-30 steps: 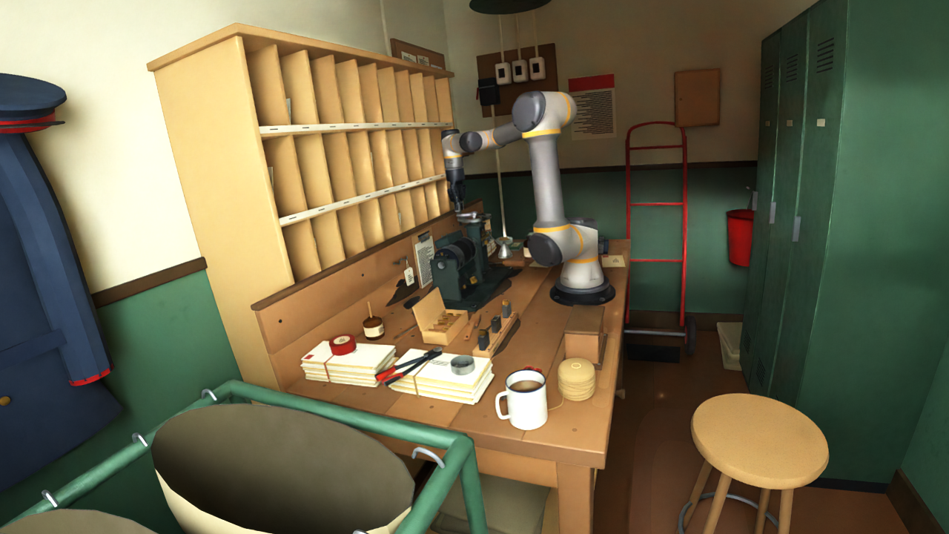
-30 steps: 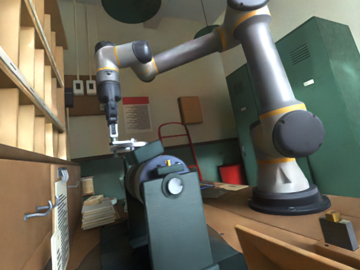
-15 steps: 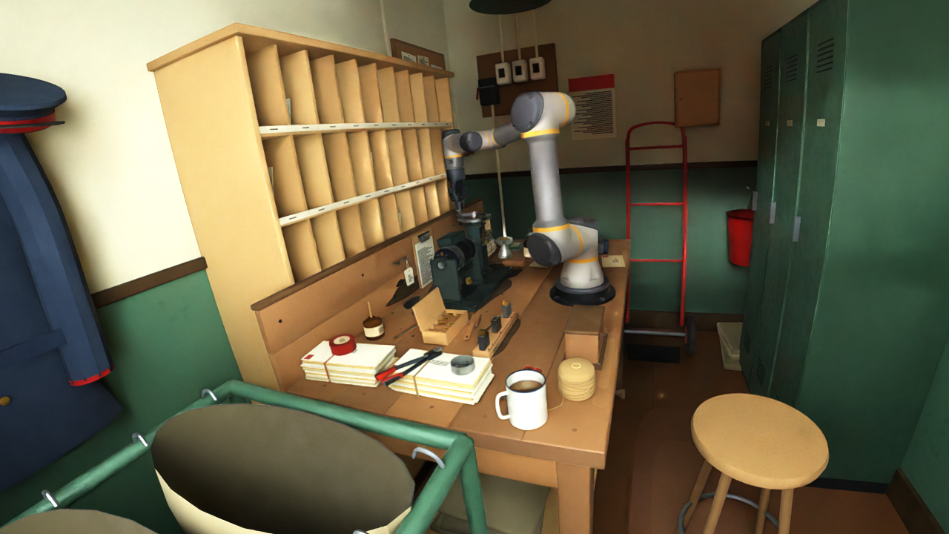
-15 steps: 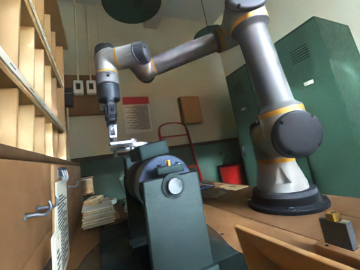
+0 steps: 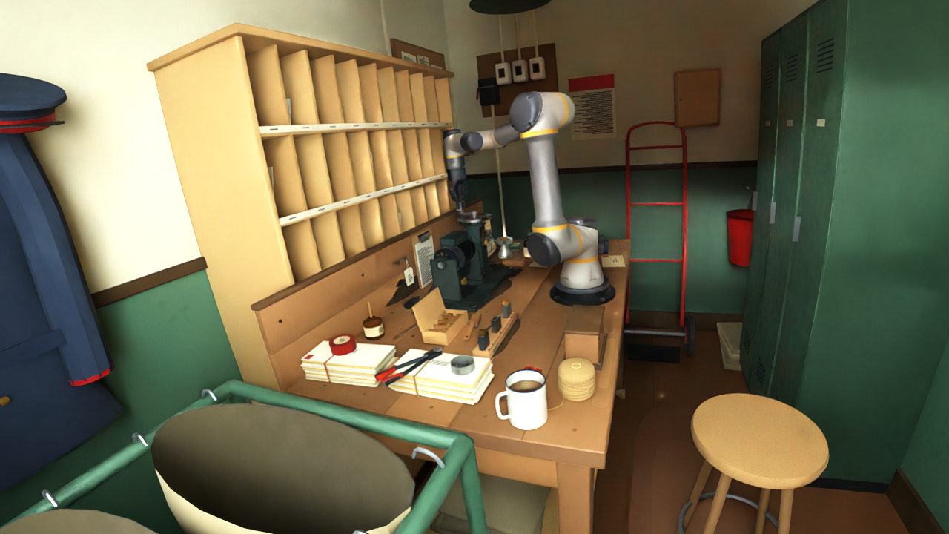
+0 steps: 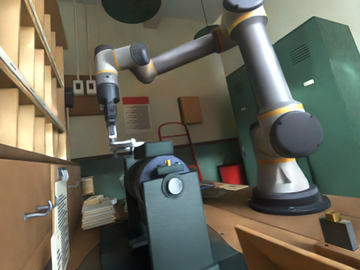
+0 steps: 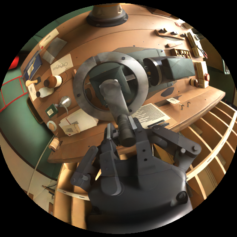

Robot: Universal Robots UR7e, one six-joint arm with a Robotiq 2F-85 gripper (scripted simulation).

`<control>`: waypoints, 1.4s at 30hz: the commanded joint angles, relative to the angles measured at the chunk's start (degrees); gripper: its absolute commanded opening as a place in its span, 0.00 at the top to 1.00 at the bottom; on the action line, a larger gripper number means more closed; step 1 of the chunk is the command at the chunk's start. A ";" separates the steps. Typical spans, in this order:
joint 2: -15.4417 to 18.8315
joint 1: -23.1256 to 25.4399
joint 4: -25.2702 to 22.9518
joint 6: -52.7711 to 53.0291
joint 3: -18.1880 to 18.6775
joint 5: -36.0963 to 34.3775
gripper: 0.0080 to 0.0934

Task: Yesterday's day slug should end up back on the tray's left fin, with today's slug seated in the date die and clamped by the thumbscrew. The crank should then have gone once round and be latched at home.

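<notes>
At the back of the bench, against the pigeonhole shelves, stands the dark green cancelling machine (image 5: 464, 262) (image 6: 166, 205). Its steel crank wheel (image 7: 110, 85) lies flat on top. The crank arm (image 7: 115, 99) points toward the shelves, and my gripper (image 7: 123, 129) (image 6: 111, 134) (image 5: 458, 196), reaching straight down, is closed around the dark crank handle (image 7: 126, 131). A brass slug (image 6: 168, 162) sits in the date die on top of the drum. The wooden slug tray (image 5: 494, 329) lies on the bench in front of the machine, with dark fins on it. A fin with a brass slug (image 6: 333, 216) shows at the right.
An open wooden box (image 5: 438, 319) sits beside the tray. Envelope stacks (image 5: 398, 368), pliers, a mug (image 5: 524, 398) and a twine spool fill the front of the bench. The shelves (image 5: 345, 159) stand close to the left of my wrist. Bottles and papers (image 7: 55, 84) lie behind the machine.
</notes>
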 commanded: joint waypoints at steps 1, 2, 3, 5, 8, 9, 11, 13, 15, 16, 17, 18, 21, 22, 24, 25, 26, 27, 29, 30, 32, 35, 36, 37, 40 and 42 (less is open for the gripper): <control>0.06 -0.22 -0.28 -0.06 -0.07 -0.35 1.00; 0.07 -0.29 -0.27 -0.13 -0.09 -0.35 1.00; 0.09 -0.35 -0.27 -0.19 -0.11 -0.35 1.00; 0.12 -0.49 -0.27 -0.33 -0.14 -0.35 1.00; 0.16 -0.69 -0.27 -0.53 -0.18 -0.35 1.00; 0.17 -0.76 -0.27 -0.60 -0.19 -0.35 1.00; 0.19 -0.90 -0.26 -0.74 -0.21 -0.35 1.00; 0.20 -1.04 -0.26 -0.88 -0.23 -0.35 1.00; 0.21 -1.18 -0.26 -1.02 -0.24 -0.35 1.00; 0.22 -1.25 -0.26 -1.09 -0.24 -0.35 1.00; 0.22 -1.32 -0.26 -1.16 -0.25 -0.35 1.00; 0.23 -1.39 -0.26 -1.23 -0.25 -0.35 1.00; 0.23 -1.60 -0.26 -1.44 -0.25 -0.35 1.00; 0.23 -1.68 -0.26 -1.51 -0.25 -0.35 1.00; 0.22 -1.82 -0.26 -1.66 -0.25 -0.35 1.00; 0.22 -1.89 -0.26 -1.73 -0.24 -0.35 1.00; 0.21 -1.96 -0.26 -1.80 -0.24 -0.35 1.00; 0.21 -2.04 -0.26 -1.87 -0.23 -0.35 1.00; 0.20 -2.18 -0.26 -2.02 -0.22 -0.35 1.00; 0.19 -2.25 -0.26 -2.09 -0.21 -0.35 1.00; 0.17 -2.40 -0.27 -2.24 -0.19 -0.35 1.00; 0.13 -2.62 -0.27 -2.46 -0.15 -0.35 1.00; 0.12 -2.69 -0.27 -2.53 -0.14 -0.35 1.00; 0.10 -2.76 -0.27 -2.60 -0.12 -0.35 1.00; 0.06 -2.99 -0.28 -2.83 -0.07 -0.35 1.00; 0.02 -3.13 -0.28 -2.97 -0.03 -0.35 1.00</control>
